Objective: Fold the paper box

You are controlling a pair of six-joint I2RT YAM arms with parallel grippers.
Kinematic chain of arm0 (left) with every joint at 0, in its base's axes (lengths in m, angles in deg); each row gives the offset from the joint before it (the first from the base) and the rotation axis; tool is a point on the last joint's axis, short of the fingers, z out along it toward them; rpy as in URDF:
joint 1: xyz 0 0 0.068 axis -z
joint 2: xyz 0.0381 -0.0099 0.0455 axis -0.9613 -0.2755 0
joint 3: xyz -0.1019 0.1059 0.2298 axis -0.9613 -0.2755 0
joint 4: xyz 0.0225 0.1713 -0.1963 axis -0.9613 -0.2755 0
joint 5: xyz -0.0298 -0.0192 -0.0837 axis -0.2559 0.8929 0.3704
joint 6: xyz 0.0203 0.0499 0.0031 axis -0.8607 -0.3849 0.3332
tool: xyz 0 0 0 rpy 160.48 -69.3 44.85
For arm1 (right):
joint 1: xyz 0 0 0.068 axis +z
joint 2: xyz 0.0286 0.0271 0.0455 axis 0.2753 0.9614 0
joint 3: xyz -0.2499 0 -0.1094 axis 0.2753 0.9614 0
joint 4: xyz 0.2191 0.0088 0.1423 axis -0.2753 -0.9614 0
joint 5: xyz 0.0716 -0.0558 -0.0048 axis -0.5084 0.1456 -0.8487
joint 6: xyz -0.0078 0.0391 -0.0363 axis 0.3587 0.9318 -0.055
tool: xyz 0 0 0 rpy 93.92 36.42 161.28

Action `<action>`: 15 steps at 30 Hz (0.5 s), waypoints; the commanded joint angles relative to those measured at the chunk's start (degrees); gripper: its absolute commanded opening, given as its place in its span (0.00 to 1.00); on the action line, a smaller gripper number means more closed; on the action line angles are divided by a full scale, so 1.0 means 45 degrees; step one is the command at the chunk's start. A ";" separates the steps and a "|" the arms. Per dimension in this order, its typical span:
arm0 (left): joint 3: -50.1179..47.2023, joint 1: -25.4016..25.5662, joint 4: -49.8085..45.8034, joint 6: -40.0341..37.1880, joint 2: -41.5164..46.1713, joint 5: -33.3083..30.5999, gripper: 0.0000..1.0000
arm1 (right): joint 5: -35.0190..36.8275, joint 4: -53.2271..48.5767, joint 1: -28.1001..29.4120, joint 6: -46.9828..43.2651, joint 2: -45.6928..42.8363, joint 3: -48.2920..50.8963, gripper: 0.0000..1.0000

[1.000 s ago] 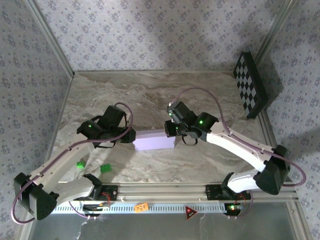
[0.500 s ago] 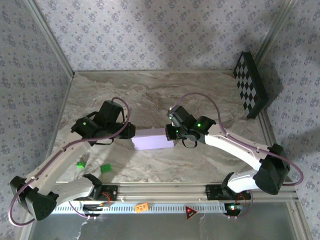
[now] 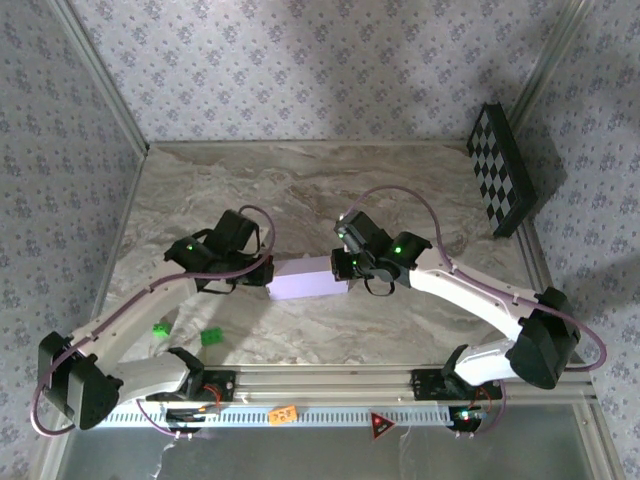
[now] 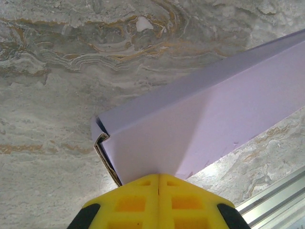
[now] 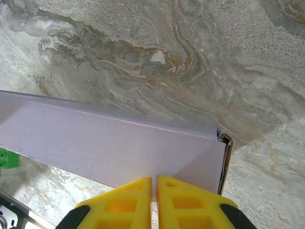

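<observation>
The paper box (image 3: 308,278) is a shallow closed lavender box lying on the marble table (image 3: 300,190) between both arms. My left gripper (image 3: 262,272) is at its left end, and its yellow jaws are shut tight with the tip (image 4: 158,175) touching the box's lavender face (image 4: 200,124). The open card edge of the left corner (image 4: 106,157) shows beside it. My right gripper (image 3: 345,265) is at the box's right end. Its jaws (image 5: 154,179) stand almost together, with a thin slit where the lavender card (image 5: 109,143) meets them.
A black-and-white checkerboard panel (image 3: 503,168) leans at the back right. Two green blocks (image 3: 160,328) (image 3: 211,337) lie near the front left, one also in the right wrist view (image 5: 7,158). A metal rail (image 3: 330,385) runs along the near edge.
My left gripper stayed at the box's left end, moving only a little. The right gripper and the box have hardly moved.
</observation>
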 commanded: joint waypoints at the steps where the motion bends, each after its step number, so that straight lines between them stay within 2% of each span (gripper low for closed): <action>1: -0.0695 0.0001 -0.0590 0.0040 -0.0299 -0.0303 0.02 | 0.0056 -0.1046 -0.0095 0.0186 0.0219 -0.0697 0.13; 7: -0.0637 0.0001 -0.0486 0.0074 -0.0395 -0.0325 0.02 | 0.0161 -0.1420 -0.0093 -0.0434 0.0082 -0.1631 0.13; 10: -0.0713 -0.0008 -0.0496 0.0104 -0.0445 -0.0297 0.02 | 0.0152 -0.1388 -0.0206 -0.0423 0.0002 -0.1168 0.12; 15: -0.0995 -0.0012 -0.0792 0.0167 -0.0502 -0.0532 0.01 | 0.0280 -0.1332 -0.0420 -0.0029 0.0175 0.1062 0.11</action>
